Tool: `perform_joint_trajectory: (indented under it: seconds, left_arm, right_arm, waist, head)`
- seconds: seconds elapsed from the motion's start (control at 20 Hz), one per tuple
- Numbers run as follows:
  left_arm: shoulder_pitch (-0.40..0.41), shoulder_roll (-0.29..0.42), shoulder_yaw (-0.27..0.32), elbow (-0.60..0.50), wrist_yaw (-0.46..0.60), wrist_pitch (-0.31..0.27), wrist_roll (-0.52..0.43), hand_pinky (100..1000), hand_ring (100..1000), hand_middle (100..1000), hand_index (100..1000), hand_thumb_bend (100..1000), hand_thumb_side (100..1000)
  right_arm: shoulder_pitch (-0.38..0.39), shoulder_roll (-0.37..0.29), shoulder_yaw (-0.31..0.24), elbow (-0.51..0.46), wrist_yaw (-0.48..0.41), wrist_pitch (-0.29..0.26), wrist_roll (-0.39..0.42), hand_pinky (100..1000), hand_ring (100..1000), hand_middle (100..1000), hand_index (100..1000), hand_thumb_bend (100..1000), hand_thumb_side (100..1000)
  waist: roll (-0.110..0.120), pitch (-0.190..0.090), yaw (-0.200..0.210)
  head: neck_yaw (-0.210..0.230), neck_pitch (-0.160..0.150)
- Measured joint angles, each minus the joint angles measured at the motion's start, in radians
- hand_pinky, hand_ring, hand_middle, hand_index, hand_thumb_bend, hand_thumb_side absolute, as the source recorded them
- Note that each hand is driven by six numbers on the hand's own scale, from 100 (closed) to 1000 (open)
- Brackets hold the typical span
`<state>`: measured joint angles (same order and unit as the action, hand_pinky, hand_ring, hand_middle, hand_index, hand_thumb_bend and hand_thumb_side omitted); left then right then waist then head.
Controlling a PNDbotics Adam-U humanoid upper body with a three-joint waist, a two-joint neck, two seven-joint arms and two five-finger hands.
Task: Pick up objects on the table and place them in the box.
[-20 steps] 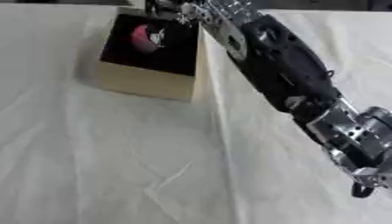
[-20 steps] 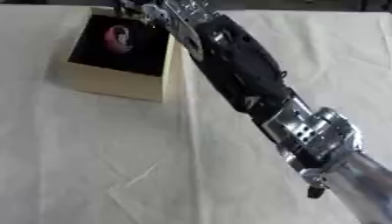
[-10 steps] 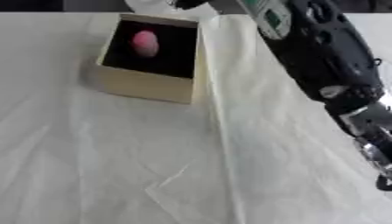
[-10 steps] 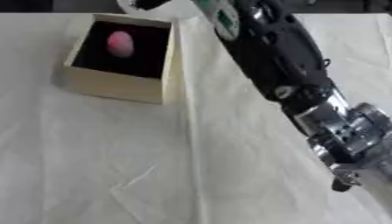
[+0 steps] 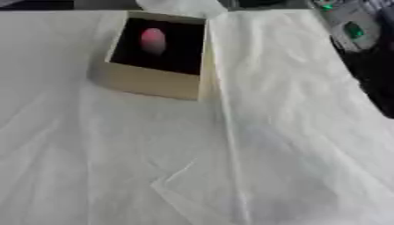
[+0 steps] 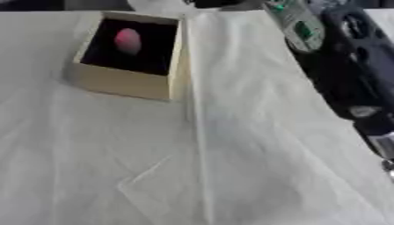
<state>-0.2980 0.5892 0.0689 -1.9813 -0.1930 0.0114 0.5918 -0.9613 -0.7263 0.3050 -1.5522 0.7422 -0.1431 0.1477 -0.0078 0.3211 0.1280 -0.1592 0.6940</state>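
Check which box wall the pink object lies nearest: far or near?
The far wall. The pink object lies in the box at its upper-left inside, well away from the near tan wall.

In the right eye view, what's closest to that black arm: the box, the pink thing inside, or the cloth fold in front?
Its hand is out of view, so judged from the right arm.
1. box, upper left.
2. cloth fold, lower centre.
3. pink object, inside the box, further left, farthest.
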Motion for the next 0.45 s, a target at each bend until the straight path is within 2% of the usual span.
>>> perform_joint_trajectory:
  seconds: [0.25, 0.45]
  left_arm:
    - [0.009, 0.000, 0.009, 0.000, -0.009, -0.008, 0.014, 705, 743, 676, 841, 610, 852]
    - [0.016, 0.000, 0.016, 0.000, -0.013, -0.013, 0.023, 704, 743, 676, 841, 610, 852]
  right_arm:
    - [0.101, -0.031, -0.057, -0.106, -0.065, 0.038, -0.065, 814, 764, 675, 818, 100, 1000]
    - [0.182, -0.047, -0.079, -0.187, -0.116, 0.078, -0.115, 810, 753, 663, 815, 100, 1000]
  waist:
    - [0.015, 0.008, -0.019]
    - [0.022, 0.011, -0.032]
  head:
    - [0.032, 0.000]
    - [0.051, 0.000]
